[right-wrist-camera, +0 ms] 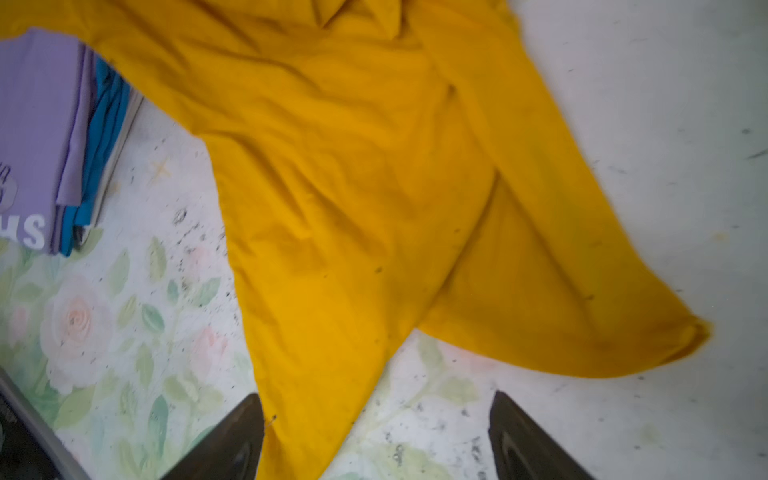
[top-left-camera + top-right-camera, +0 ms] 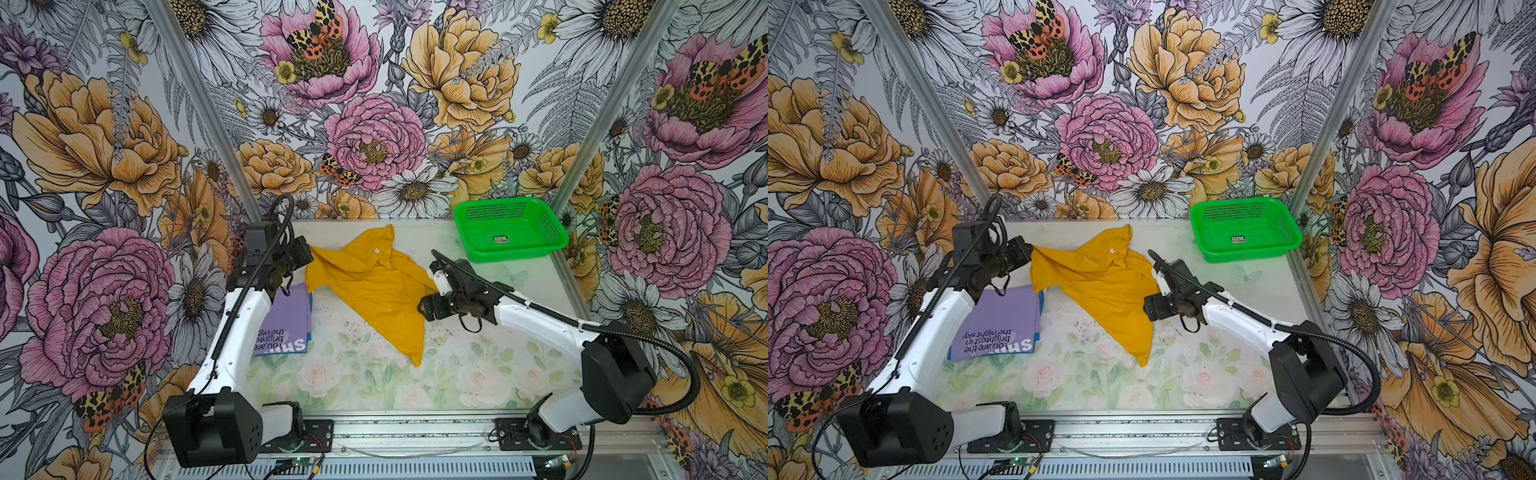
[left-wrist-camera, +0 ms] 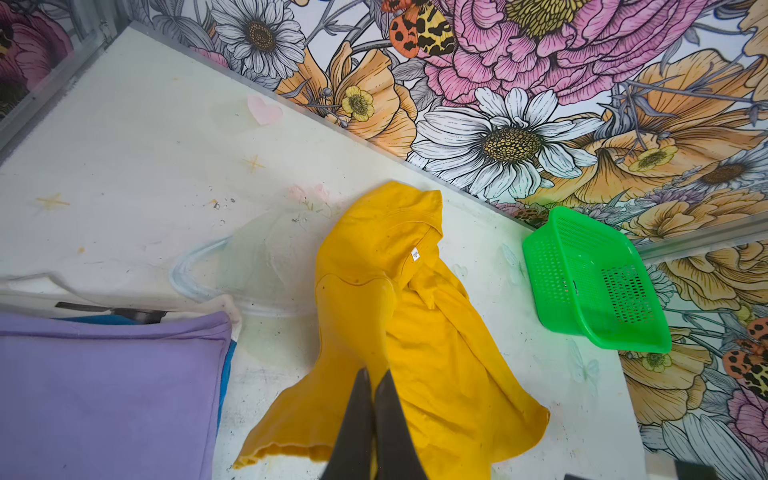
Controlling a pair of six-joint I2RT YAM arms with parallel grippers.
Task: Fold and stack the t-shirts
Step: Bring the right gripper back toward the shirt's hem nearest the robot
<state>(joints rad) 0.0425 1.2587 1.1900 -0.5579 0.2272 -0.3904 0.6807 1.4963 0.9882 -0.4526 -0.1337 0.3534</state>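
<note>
Left gripper (image 3: pixel 376 376), stretched to ten o'clock, pinches the crumpled mustard-yellow cloth t-shirt (image 2: pixel 374 286). Right gripper (image 1: pixel 377 395), elbow bent, stands spread at its four o'clock edge, clear only by wrist camera.

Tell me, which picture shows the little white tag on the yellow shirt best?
The left wrist view: the white tag on the yellow shirt looks biggest and sharpest there. In both top views it is only a tiny speck. The right wrist view shows yellow cloth but no tag.
</note>
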